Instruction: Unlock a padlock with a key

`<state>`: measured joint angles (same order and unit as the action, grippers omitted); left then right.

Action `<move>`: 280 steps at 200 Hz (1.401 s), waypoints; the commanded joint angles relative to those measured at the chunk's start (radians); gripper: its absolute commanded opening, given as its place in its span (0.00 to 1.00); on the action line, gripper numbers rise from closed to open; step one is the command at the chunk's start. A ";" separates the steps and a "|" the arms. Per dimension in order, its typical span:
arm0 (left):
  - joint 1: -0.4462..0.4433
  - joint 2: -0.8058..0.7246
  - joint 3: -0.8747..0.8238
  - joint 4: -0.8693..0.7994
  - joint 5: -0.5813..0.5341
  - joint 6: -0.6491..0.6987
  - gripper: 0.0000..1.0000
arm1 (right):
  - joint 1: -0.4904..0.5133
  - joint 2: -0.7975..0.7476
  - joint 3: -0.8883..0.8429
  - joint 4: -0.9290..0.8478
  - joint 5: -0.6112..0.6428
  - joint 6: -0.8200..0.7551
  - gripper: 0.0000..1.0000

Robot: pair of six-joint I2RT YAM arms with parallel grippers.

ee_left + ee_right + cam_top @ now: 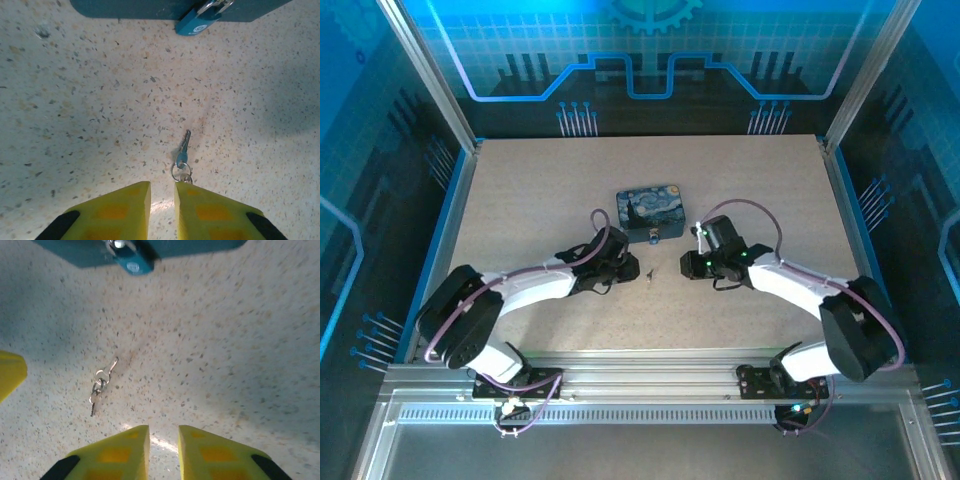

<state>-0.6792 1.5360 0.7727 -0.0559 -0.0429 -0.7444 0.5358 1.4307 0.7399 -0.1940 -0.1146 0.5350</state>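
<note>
- Table [520, 200]: speckled beige top; both arms reach in toward its middle, with their tips facing each other across a small gap.
- Box [650, 212]: blue, lying flat just beyond the 2 grippers.
- Padlock [197, 22]: blue body and silvery shackle. It hangs at the box's near edge, with its body resting on the table.
- Key [182, 152]: small, on a thin ring [181, 172]. It lies flat on the table between the 2 grippers, near the padlock but clearly apart from it.
- Left gripper [162, 185]: the yellow fingers are drawn nearly together, leaving a narrow slit with nothing in it. The ring lies just off the tip of 1 finger; I cannot tell whether they touch.
- Right gripper [164, 429]: the fingers are likewise almost closed and empty, low over bare table. The key lies off to one side ahead of it, apart from the fingers.
</note>
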 commanded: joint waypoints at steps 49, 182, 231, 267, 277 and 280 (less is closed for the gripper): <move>-0.034 0.132 0.071 0.059 0.018 -0.108 0.22 | 0.059 0.153 0.048 0.065 -0.093 0.005 0.13; -0.044 0.215 0.133 0.015 0.045 -0.154 0.27 | 0.070 0.218 0.054 0.102 -0.126 0.008 0.09; -0.056 0.231 0.142 0.010 0.048 -0.164 0.27 | 0.069 0.208 0.049 0.100 -0.120 0.008 0.09; -0.057 0.245 0.144 0.022 0.057 -0.174 0.27 | 0.069 0.201 0.048 0.096 -0.117 0.006 0.08; -0.057 0.244 0.145 0.024 0.058 -0.175 0.27 | 0.070 0.200 0.048 0.096 -0.115 0.006 0.08; -0.058 0.245 0.146 0.025 0.058 -0.176 0.27 | 0.070 0.200 0.049 0.096 -0.115 0.005 0.08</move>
<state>-0.7303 1.7596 0.8902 -0.0208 -0.0082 -0.8967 0.5903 1.6348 0.7780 -0.0956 -0.2211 0.5392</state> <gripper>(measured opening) 0.274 0.086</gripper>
